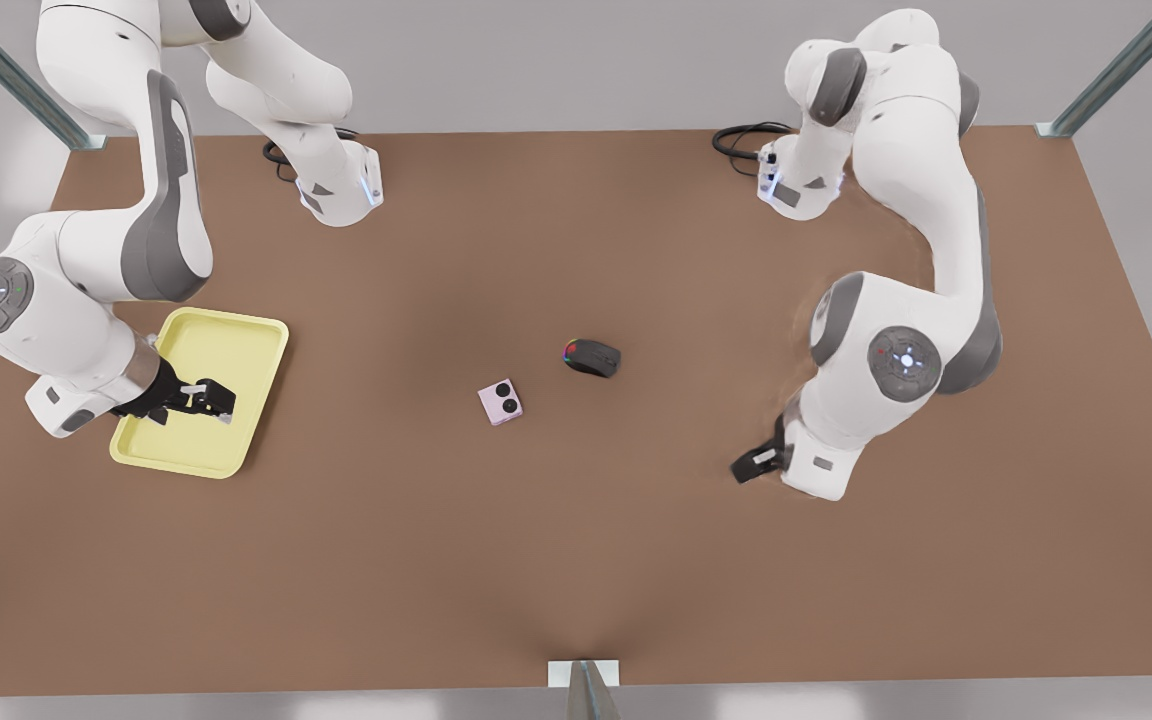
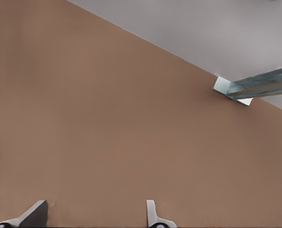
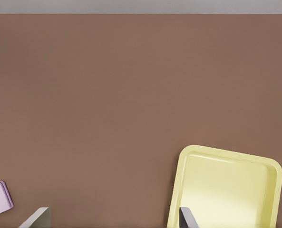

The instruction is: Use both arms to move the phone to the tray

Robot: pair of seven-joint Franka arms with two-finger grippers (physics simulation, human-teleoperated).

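The phone [image 1: 500, 402] lies flat on the tabletop [image 1: 576, 560] near its centre, free of both grippers. A black mouse [image 1: 592, 357] sits near it, toward the far edge, not touching. The tray [image 1: 236, 345] lies near the edge at the front view's left. The right gripper [image 1: 206, 400] hangs over the tray, fingers [image 3: 188, 219] spread wide, holding nothing. The left gripper [image 1: 756, 462] waits over bare tabletop right of centre in the front view, well apart from the phone, fingers [image 2: 152, 216] parted, empty.
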